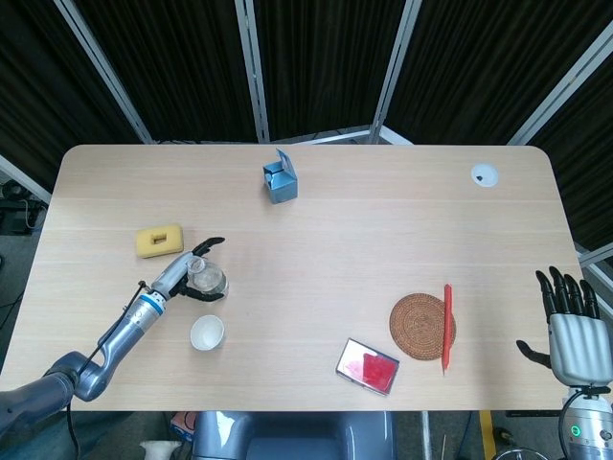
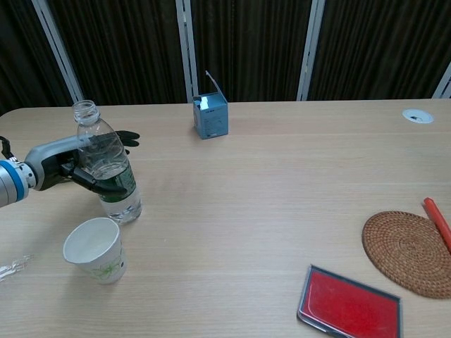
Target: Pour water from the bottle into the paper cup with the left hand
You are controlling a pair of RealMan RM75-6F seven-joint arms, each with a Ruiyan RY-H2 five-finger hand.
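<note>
A clear uncapped water bottle [image 2: 106,169] with a dark label stands with its base on the table and leans left, partly filled; from above the bottle [image 1: 204,279] shows near the left front. My left hand [image 2: 60,160] is against its left side. The dark thumb lies across the label while the fingers stick straight out behind the bottle. In the head view the left hand [image 1: 182,273] shows thumb and fingers spread on either side of the bottle. The white paper cup [image 2: 94,250] stands upright just in front, also seen as the cup [image 1: 207,333]. My right hand [image 1: 572,331] hangs open off the table's right edge.
A yellow sponge [image 1: 158,240] lies behind the left hand. A blue box [image 2: 211,115] stands at the back centre. At the right front are a woven coaster [image 2: 407,252], a red stick [image 2: 437,220] and a red-faced case [image 2: 349,304]. A white disc [image 2: 417,115] sits far right.
</note>
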